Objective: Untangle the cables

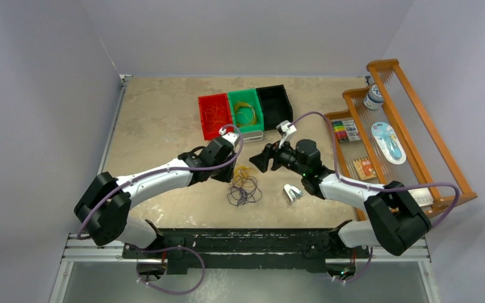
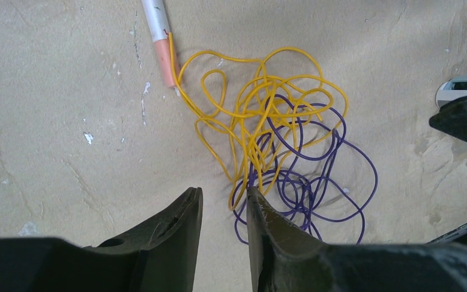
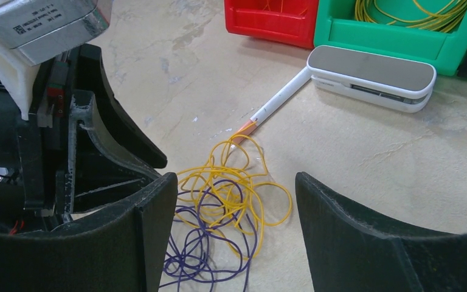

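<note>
Left wrist, nearest: narrowly parted left gripper (image 2: 224, 193), nothing pinched, tips at the near edge of the tangle. Just beyond, yellow cable (image 2: 261, 91) looped through purple cable (image 2: 325, 182) on the table (image 2: 67, 121), pen (image 2: 158, 30) against the far yellow loop. Opposite, widely spread right gripper (image 3: 236, 182), empty, facing the same tangle. Farthest, red bin (image 3: 267, 21) and green bin (image 3: 389, 42).

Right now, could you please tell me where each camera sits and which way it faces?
Top: above and behind the arms, looking down on the table; both arms show.
Left wrist: on that wrist, looking down past the left gripper at the cables.
Right wrist: on that wrist, looking past the right gripper toward the bins; left gripper shows too.
Shared: both wrist views show the cables and pen.
</note>
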Robot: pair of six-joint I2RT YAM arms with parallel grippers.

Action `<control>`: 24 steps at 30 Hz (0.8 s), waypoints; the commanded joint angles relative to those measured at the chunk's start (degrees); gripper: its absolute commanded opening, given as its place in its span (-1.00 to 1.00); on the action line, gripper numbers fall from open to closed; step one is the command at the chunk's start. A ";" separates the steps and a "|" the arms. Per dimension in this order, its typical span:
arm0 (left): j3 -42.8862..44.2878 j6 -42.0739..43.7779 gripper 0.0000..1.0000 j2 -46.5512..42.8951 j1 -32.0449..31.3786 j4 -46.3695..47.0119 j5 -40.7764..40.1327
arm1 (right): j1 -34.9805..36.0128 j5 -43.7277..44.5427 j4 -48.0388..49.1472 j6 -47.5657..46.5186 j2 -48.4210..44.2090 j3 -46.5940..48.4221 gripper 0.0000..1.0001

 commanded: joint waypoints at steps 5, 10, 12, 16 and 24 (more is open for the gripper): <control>0.15 -0.34 -0.40 1.59 -0.21 3.70 -1.30 | 0.25 -1.61 3.06 0.06 0.42 0.93 0.47; 0.00 -0.42 -0.45 2.72 -0.21 4.86 -2.20 | 0.18 -1.88 2.93 -0.02 0.63 1.18 0.47; 0.05 -0.46 -0.48 3.26 -0.21 5.43 -2.34 | 0.19 -2.13 2.83 -0.16 0.81 1.32 0.47; -0.26 -0.47 -0.55 4.46 -0.21 6.15 -2.96 | 0.26 -2.19 2.79 -0.20 0.86 1.39 0.47; 0.00 -0.46 -0.85 5.44 -0.21 7.17 -2.50 | 0.23 -2.20 3.00 -0.23 0.98 1.29 0.47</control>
